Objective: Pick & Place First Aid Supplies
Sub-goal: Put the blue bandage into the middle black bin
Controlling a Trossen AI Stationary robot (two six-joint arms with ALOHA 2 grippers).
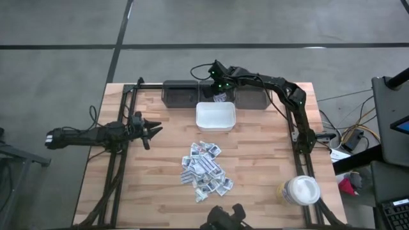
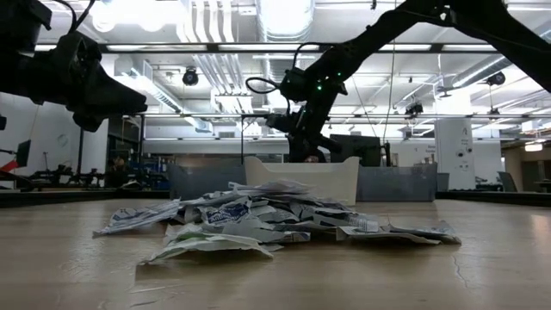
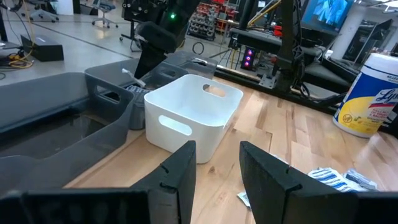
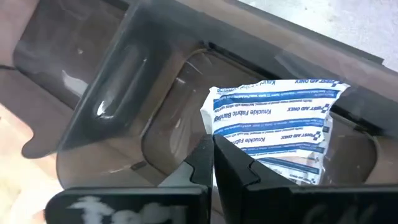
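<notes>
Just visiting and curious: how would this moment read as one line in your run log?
right pincer: shut, over grey bin, holding blue-printed white sachet | left pincer: open, waiting left | sachet pile: mid-table

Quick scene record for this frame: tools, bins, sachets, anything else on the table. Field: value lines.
left tool: open, empty, hovering over the table's left side, short of the pile
right tool: shut, over the dark grey bins at the far edge
sachet in right tool: white with blue print, held at the fingertips over a dark bin
sachet pile: loose heap at table centre
white bin: between pile and dark bins, looks empty
white tub: near right corner, lid on
</notes>
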